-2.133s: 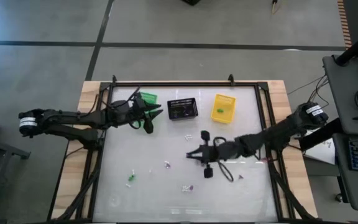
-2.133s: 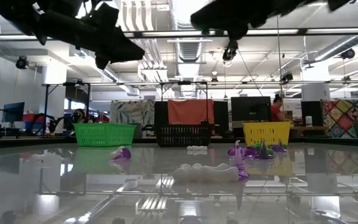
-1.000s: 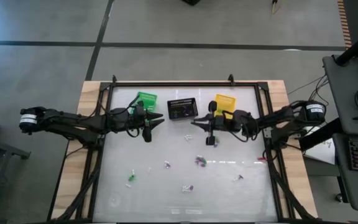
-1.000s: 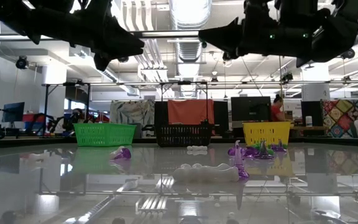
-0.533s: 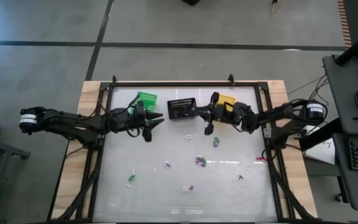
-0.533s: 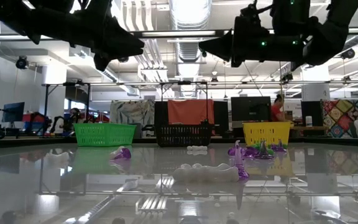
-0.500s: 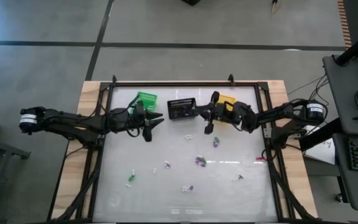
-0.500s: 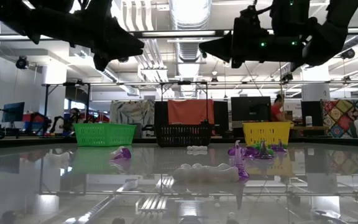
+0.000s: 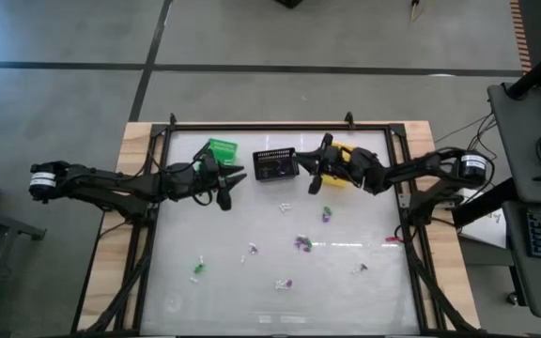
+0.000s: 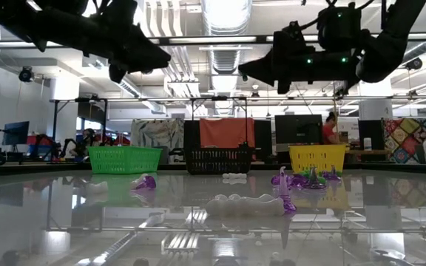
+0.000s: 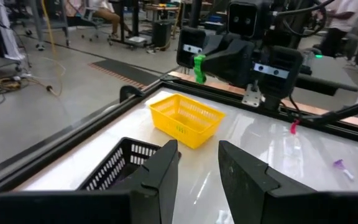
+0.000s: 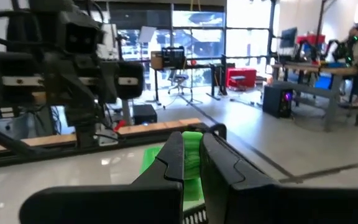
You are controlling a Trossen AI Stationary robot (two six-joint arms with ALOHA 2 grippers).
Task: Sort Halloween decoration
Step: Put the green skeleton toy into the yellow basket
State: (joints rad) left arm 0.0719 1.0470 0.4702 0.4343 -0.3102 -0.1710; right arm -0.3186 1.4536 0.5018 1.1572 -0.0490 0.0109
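Note:
Small white, purple and green trinkets of the Halloween decoration lie scattered on the white table top, among them a purple one (image 9: pixel 327 214), another purple one (image 9: pixel 301 244) and a green one (image 9: pixel 196 272). My right gripper (image 9: pixel 302 172) hangs high over the gap between the black basket (image 9: pixel 275 164) and the yellow basket (image 9: pixel 343 161), shut on a tiny green trinket (image 11: pixel 199 67). My left gripper (image 9: pixel 239 176) hovers beside the green basket (image 9: pixel 220 150), open, with nothing between its fingers (image 11: pixel 166 168). My right gripper pinches the green trinket (image 11: pixel 199 62) between the free ends of its two fingers. The fingers come about level from the table's right side and point toward the left. The trinket sticks out past the fingertips, well clear of the table and of the baskets.
The three baskets stand in a row along the far edge, green (image 10: pixel 124 159), black (image 10: pixel 219 160) and yellow (image 10: pixel 316 157). A black frame rail (image 9: pixel 270 127) runs round the table. Both arms reach in at the same far strip, facing each other.
My right gripper, still shut on the green trinket, has swung toward the table's far edge, from over the middle to the gap between the black and yellow baskets, and has rolled a little. A purple trinket that lay under it now shows.

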